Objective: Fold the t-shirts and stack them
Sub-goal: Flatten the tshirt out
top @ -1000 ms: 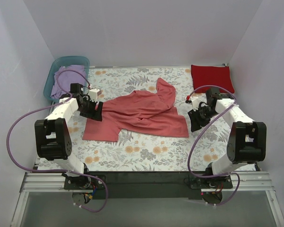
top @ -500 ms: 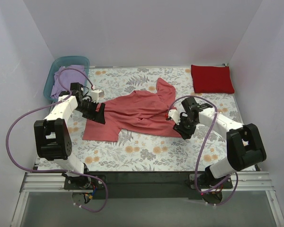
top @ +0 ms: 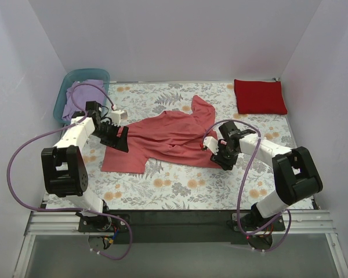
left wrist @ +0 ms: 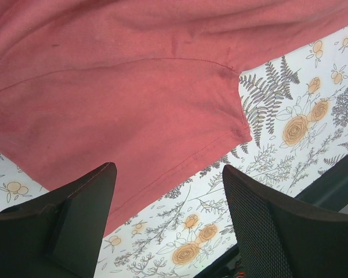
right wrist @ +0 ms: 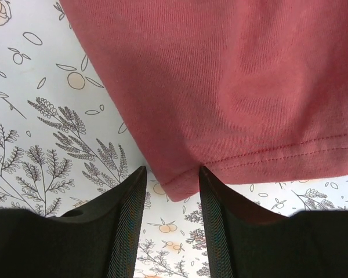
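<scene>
At salmon shirt (top: pixel 174 136) corner, right tool (right wrist: pixel 171 174) spread; left tool (left wrist: pixel 168 171) spread over its edge.

left arm (top: pixel 75 134), right arm (top: pixel 272 149): white links, black joints | cables (top: pixel 9 165): purple loops | end effector fingers (left wrist: pixel 278 231): black, mesh-textured

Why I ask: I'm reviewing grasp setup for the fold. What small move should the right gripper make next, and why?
Probably ease down and close. The right gripper is open, its fingers straddling the hemmed corner of the salmon-pink t-shirt, which lies flat on the floral cloth; nothing is pinched yet.
</scene>
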Robot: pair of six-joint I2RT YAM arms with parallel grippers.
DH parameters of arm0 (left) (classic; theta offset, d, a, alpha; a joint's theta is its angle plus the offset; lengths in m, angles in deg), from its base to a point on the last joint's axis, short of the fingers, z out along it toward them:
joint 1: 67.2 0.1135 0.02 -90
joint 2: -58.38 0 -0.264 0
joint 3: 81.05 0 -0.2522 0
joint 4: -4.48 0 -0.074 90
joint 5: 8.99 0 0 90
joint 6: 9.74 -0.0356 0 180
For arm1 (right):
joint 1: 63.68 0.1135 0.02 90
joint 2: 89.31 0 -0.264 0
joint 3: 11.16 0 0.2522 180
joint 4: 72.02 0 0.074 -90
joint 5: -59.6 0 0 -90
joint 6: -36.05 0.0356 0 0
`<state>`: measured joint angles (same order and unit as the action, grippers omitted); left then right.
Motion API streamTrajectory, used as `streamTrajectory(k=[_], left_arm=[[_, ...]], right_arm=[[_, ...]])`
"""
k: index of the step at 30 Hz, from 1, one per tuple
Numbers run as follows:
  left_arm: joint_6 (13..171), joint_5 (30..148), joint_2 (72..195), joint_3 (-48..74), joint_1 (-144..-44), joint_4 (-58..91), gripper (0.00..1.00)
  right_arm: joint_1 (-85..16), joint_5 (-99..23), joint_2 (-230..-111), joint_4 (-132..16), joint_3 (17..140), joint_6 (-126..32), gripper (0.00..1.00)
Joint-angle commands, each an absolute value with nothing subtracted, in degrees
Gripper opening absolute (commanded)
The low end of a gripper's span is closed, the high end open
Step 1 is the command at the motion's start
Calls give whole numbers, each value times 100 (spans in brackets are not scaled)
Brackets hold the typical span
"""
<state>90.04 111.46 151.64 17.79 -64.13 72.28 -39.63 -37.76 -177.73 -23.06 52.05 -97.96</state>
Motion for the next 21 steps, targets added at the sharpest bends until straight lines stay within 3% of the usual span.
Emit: streamTrajectory(k=[1, 4, 5, 6, 12, 16, 21], left_arm=[[8905, 11150, 14821, 1760, -6369, 7309, 73], [8643, 11255, 14760, 1760, -6342, 7475, 73], [8467, 11299, 14707, 1786, -6333, 7554, 73], [7813, 11256, 14437, 1900, -6264, 7851, 73], [5726, 10563, 13496, 2944, -5965, 8029, 67], [3680, 10859, 13055, 3341, -5543, 7907, 64], [1919, 11000, 14300, 2491, -5437, 9151, 61]], right_arm=[[-3925, -3805, -17755, -2415, 5007, -9895, 48], [-3916, -3638, -17817, -2616, 4813, -9948, 43], [-3916, -3542, -17834, -2670, 4778, -9948, 32], [-3916, -3454, -17887, -2696, 4726, -9904, 2], [-3951, -3497, -17624, -2679, 4786, -9799, 1], [-3995, -3550, -17606, -2592, 4927, -9720, 1], [-4004, -3655, -17694, -2380, 5094, -9631, 1]])
